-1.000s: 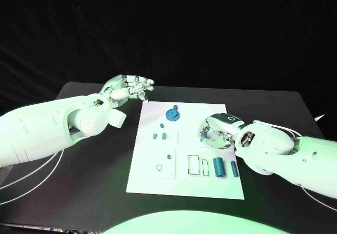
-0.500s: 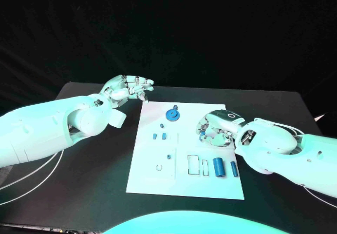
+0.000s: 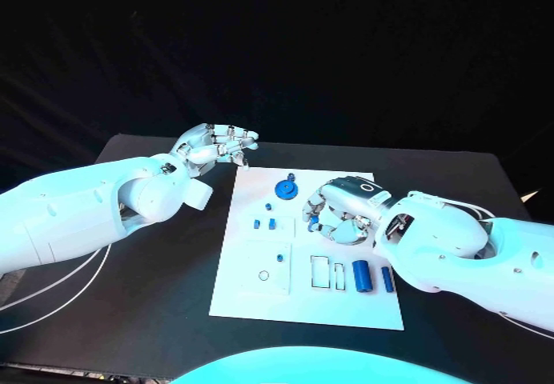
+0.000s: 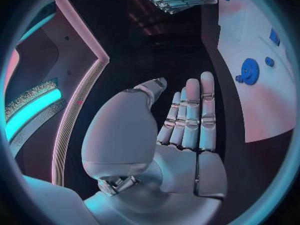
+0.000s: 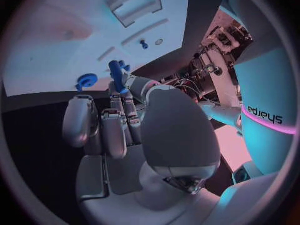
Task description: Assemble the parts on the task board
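The white task board lies in the middle of the black table. On it are a blue gear, small blue pieces, a tiny peg and two blue cylinders. My right hand hovers over the board's middle right and pinches a blue peg at its fingertips; the gear lies just beyond them. My left hand hangs over the table off the board's far left corner. Its fingers are stretched out and hold nothing.
Two rectangular slots and a small round hole sit in the board's near half. Black table surrounds the board on all sides. White cables run along the left arm.
My right hand has moved left, from the board's right edge towards its middle, with the blue peg still in its fingers. The left hand has hardly moved.
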You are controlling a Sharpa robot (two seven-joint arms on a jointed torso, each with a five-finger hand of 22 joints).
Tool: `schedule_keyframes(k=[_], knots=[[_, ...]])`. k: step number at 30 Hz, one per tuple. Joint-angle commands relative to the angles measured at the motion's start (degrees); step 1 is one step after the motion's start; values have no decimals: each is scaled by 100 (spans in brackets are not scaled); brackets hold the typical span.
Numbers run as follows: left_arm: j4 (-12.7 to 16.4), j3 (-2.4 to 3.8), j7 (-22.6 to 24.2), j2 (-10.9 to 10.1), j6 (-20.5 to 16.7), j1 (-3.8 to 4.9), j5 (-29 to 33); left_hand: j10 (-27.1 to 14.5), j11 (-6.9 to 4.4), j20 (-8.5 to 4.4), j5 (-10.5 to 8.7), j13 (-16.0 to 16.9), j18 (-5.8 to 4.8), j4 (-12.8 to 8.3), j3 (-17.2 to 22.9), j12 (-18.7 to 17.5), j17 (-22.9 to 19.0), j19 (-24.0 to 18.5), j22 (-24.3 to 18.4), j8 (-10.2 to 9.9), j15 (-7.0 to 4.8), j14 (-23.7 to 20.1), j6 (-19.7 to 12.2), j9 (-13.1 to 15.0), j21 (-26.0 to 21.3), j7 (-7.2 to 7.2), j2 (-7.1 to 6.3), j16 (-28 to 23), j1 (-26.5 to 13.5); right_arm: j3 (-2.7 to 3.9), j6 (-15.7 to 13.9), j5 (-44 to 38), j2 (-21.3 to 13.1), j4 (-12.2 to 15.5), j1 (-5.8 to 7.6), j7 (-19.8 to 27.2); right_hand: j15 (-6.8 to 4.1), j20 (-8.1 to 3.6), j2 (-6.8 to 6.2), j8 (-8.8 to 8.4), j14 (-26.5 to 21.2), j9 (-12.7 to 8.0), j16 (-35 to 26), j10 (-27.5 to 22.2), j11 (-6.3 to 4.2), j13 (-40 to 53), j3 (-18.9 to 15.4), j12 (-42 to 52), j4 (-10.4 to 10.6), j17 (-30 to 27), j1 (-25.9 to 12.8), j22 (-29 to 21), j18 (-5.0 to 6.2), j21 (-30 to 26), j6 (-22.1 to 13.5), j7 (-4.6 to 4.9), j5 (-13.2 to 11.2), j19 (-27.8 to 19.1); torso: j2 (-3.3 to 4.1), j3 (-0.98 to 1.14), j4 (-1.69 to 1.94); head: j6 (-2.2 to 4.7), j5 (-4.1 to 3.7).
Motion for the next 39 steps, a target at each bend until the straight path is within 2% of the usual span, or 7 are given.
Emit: schedule_keyframes(k=[1,8,11,16,22,28,39], knots=[[-21,2,40,32,58,-5,51,-7,0,13,-8,-8,30,11,-8,18,-8,-1,-5,39,5,-38,-17,6,-30,78,36,-24,39,-1,-12,-167,126,50,-68,23,-29,-24,64,22,251,5,25,509,-467,259,3,163,-33,0,17,345,-77,10,33,23,22,-6,-8,6,-3,19,88],[-103,-3,51,109,67,-13,70,-13,2,14,-11,-12,30,25,-14,21,-16,4,-14,39,8,-34,-21,5,-42,80,46,-30,37,0,-54,-304,611,-3,-331,100,-21,-25,75,1,249,1,21,485,-454,270,29,140,-75,-10,15,345,-76,-4,6,38,37,-13,-26,14,4,0,235],[-122,-7,52,143,79,-17,75,-13,2,14,-11,-12,30,25,-14,21,-16,4,-14,39,8,-34,-21,5,-42,80,46,-30,37,0,-63,-333,808,-72,-482,150,-19,-25,76,-5,249,0,20,480,-450,275,39,134,-95,-11,17,346,-75,-7,0,42,46,-14,-23,5,2,9,305],[-133,-10,52,177,92,-20,78,-14,2,14,-11,-13,30,26,-15,23,-18,5,-16,39,8,-33,-22,5,-45,80,47,-32,39,-1,-85,-348,971,-171,-698,218,-17,-24,77,-8,248,-1,20,477,-447,277,44,130,-103,-14,16,344,-75,-12,-3,45,52,-16,-17,-3,-3,-16,373],[-137,-11,50,195,102,-20,80,-14,2,14,-11,-13,30,26,-15,23,-18,5,-16,39,8,-33,-22,5,-45,80,47,-32,39,-3,-109,-356,1084,-275,-888,272,-13,-23,79,-15,248,-2,18,471,-441,283,53,123,-118,-18,11,341,-73,-23,-10,52,67,-22,-13,4,4,-44,438],[-135,-11,47,204,111,-20,82,-15,3,16,-16,-16,29,38,-24,26,-21,8,-21,41,9,-30,-22,5,-52,80,47,-34,31,-9,-103,-367,1184,-407,-1007,308,-7,-20,78,-27,247,-4,17,464,-433,293,72,112,-156,-22,10,342,-71,-31,-18,61,93,-26,-16,4,3,-86,495],[-133,-12,35,205,130,-20,82,-16,4,19,-28,-19,28,66,-51,34,-28,13,-32,44,13,-25,-23,4,-68,80,41,-38,7,-18,-150,-384,1225,-491,-1121,341,-5,-19,77,-29,248,-5,18,461,-430,296,72,109,-160,-19,2,348,-73,-24,-20,64,92,-23,-13,5,4,-126,546]])
